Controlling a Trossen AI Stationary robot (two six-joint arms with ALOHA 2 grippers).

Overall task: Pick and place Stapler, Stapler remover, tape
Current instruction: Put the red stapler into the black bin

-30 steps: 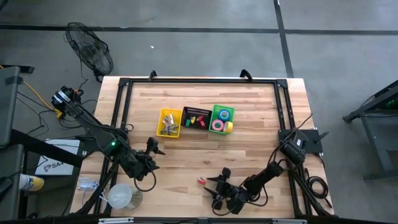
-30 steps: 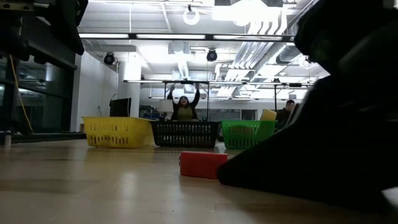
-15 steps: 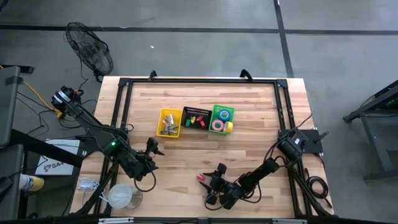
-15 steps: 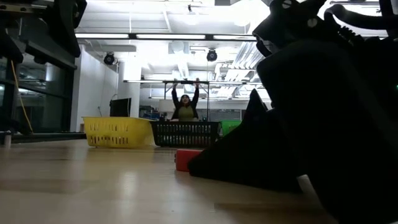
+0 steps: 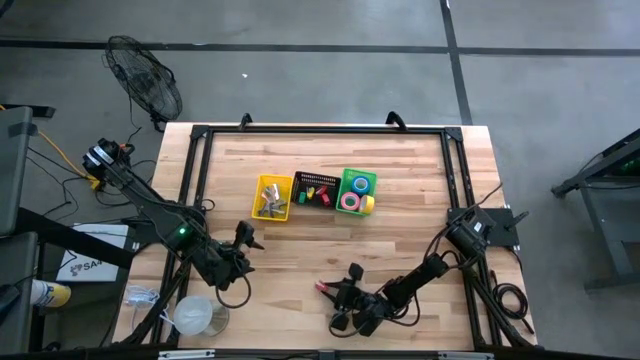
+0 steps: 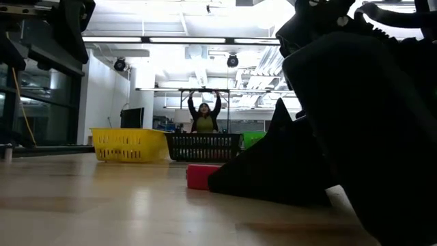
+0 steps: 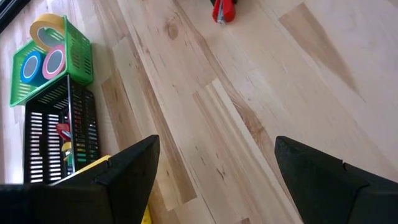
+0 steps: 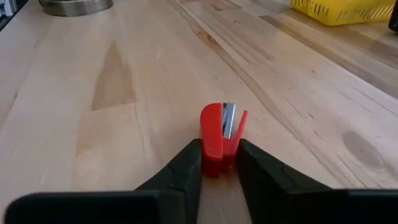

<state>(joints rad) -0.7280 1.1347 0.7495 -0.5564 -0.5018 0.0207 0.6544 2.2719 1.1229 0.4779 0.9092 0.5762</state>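
The desk (image 5: 400, 170) is pale wood with a dark frame round its edge, and both arms reach over its near half.

The left arm waits raised at the near-left, its jaws (image 5: 247, 240) spread wide with bare wood between them. From those jaws, the three bins stand ahead in a row, touching one another.

The yellow bin (image 5: 272, 197) is the nearest of the three to the left jaws and holds a few small metal pieces I cannot make out. The black bin (image 5: 314, 189) sits in the middle with small red and yellow things in it. The green bin (image 5: 357, 190) is at the far end, with a blue tape (image 5: 360, 183) and a pink tape (image 5: 350, 201) lying flat inside and a yellow tape (image 5: 368, 204) leaning at its edge.

The right arm lies low across the near-right of the desk. Its jaws (image 8: 219, 163) are down at the wood and pinching the red remover (image 8: 220, 135), one finger (image 8: 180, 171) against each side of it. The remover stands on the bare desk, well apart from the bins, its metal blade showing at the end away from the jaws.

Beyond the right jaws a round metal tin (image 8: 76, 5) sits at the desk's edge.

In the room behind the bins, a person (image 6: 203, 116) stands with both arms raised.
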